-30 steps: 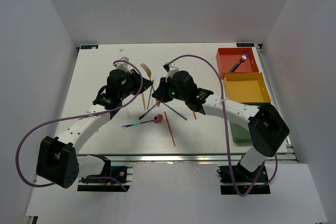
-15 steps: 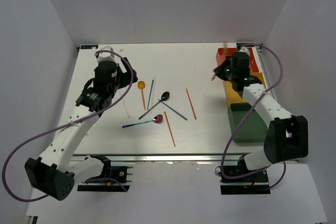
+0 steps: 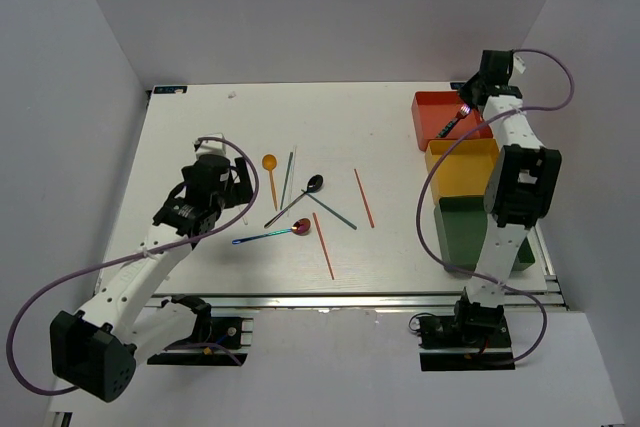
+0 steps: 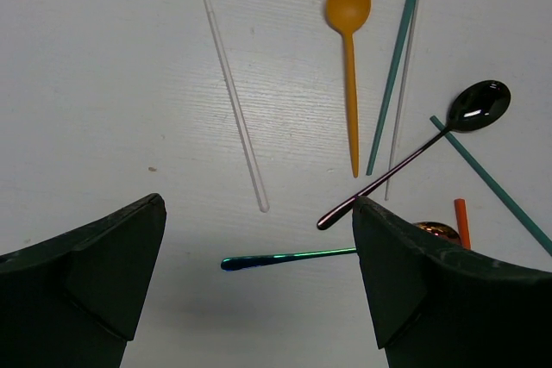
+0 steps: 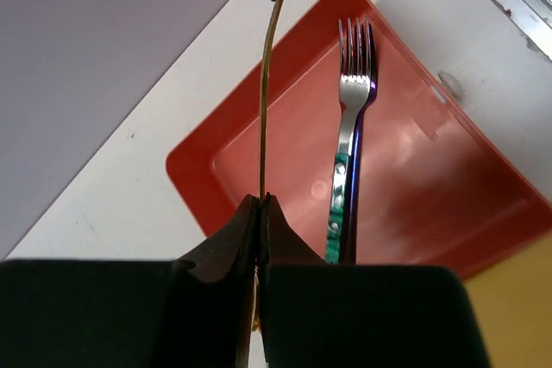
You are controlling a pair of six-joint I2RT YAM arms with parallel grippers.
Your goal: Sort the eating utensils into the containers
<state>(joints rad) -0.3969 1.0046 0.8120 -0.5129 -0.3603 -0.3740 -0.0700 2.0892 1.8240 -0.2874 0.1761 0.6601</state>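
Left claw: jaws spread wide with nothing between them. It hovers over the bare table, just left of the loose utensils.
Right claw: pinched fully shut on the thin stem of a gold utensil.
Gold utensil: rises from the fingertips and runs out of the wrist view at the top, so I cannot tell fork from spoon. It is held over the rim of the red tray, not lying in it.
Red tray contents: two forks lying side by side, one with silver tines and a green handle, the other dark purple.
Other trays: yellow tray and green tray, in a row with the red one along the table's right edge.
Loose at mid-table:
- orange spoon
- teal chopstick just beside the orange spoon
- clear chopstick
- black spoon
- iridescent spoon
- two red chopsticks
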